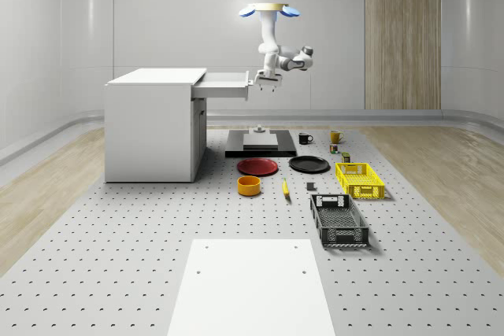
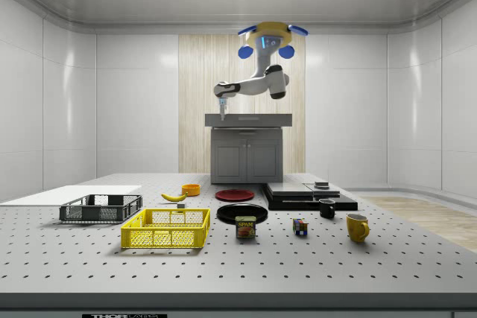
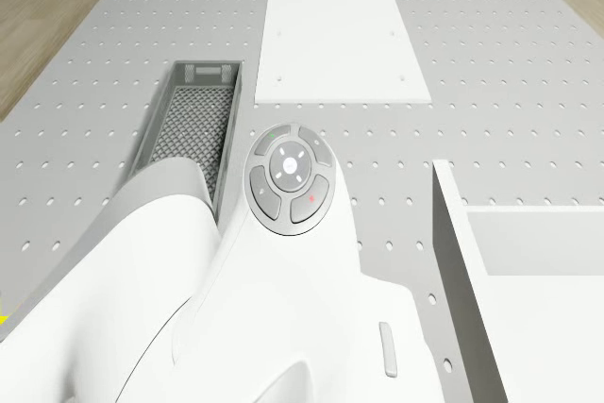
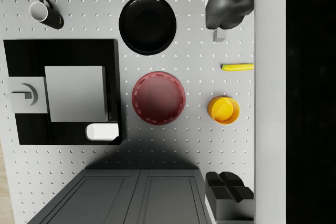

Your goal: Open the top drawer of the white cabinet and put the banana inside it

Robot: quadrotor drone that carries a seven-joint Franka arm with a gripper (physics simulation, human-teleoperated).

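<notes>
The table is a wide perforated plate. On it, at the whole-scene view's left, stands the cabinet, its top drawer pulled out toward the right. The drone hovers high above the table, just right of the drawer's open end. The arm drops from it, bends at the elbow and reaches back toward the drawer, the wrist turned down so the gripper hangs just beside the drawer front. In the wrist view both fingers show as dark blocks well apart with nothing between them, so the pincer is released; the drawer's edge cuts off part of each. The banana lies on the table between an orange bowl and a black crate, well below the gripper.
</notes>
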